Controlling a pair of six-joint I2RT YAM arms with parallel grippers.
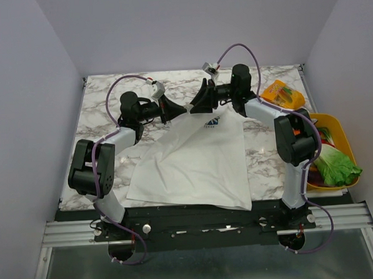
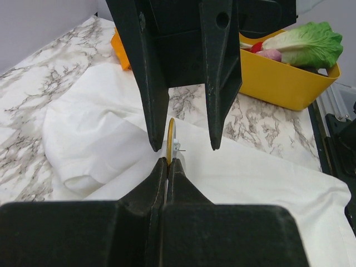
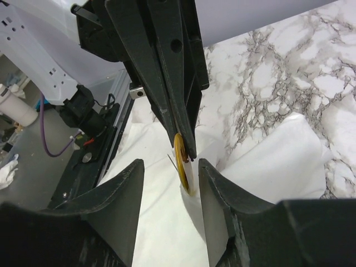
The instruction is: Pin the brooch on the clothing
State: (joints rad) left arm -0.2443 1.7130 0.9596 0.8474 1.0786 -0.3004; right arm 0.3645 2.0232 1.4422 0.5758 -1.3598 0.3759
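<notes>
Left pincer [image 2: 167,164] clamps the brooch [image 2: 171,138] above the shirt [image 1: 194,164], right pincer [image 3: 169,165] open around it; a yellow tub [image 2: 278,83] at the marble worktop's [image 1: 104,119] right edge holds lettuce [image 2: 308,41], between pale walls [image 1: 187,27].

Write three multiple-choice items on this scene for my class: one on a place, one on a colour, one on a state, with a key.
1. Where on the table does the yellow bin stand? A right side; B left side; C middle.
2. What colour is the brooch? A blue; B gold-yellow; C red.
3. How is the left end effector? A wide open; B shut on nothing; C shut on the brooch.
Key: A, the top view shows it at the right edge; B, the disc is gold; C, its fingertips pinch the disc.
</notes>
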